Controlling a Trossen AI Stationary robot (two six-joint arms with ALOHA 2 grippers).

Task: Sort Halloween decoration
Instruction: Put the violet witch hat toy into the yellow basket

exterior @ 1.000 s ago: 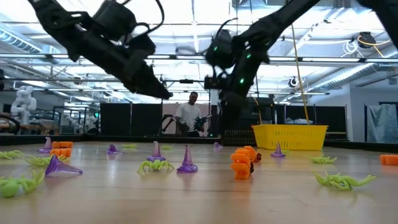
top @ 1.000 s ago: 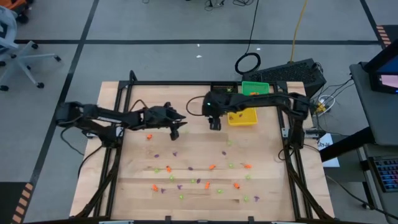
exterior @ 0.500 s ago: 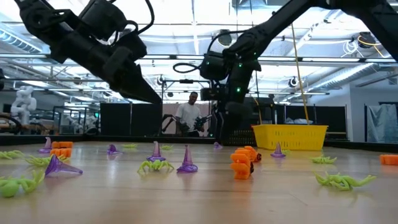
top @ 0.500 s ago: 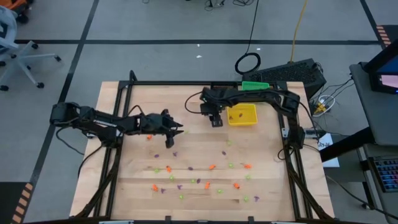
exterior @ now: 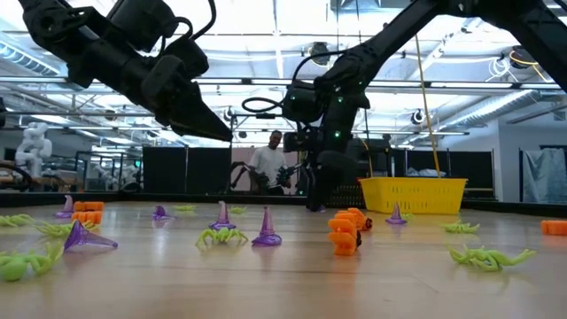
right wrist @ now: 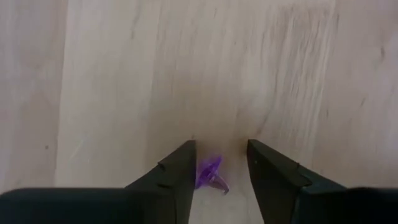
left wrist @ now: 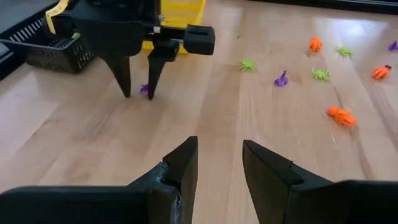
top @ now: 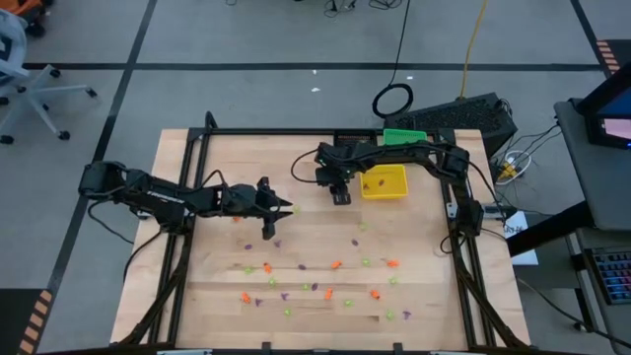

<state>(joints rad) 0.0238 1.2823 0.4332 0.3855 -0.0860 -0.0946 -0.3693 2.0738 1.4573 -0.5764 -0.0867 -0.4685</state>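
Small orange, purple and light-green Halloween decorations (top: 335, 264) lie scattered over the near half of the wooden table (top: 227, 158). My right gripper (top: 338, 197) points down beside the yellow bin (top: 386, 183). It is open, with its fingertips at table height on either side of one purple trinket (right wrist: 209, 174) that lies on the wood. The left wrist view shows that trinket (left wrist: 144, 89) between the right gripper's fingers too. My left gripper (left wrist: 219, 163) hovers open and empty over the table's left middle (top: 282, 209), slanting down. My right gripper comes from above, pointing down, and the purple trinket (right wrist: 205, 171) lies on the table between its fingers, close against one finger (right wrist: 183, 171). Whether that finger touches it, I cannot tell.
A green bin (top: 404, 136) stands behind the yellow one, and a black bin (left wrist: 53, 53) is beside them at the far edge. A black frame (top: 296, 131) borders the table. A person (exterior: 268, 164) stands far behind the table.
My right gripper has come down from above to the table top next to the yellow bin, over the purple trinket. My left gripper has swung a little toward the table's near edge and sunk slightly.
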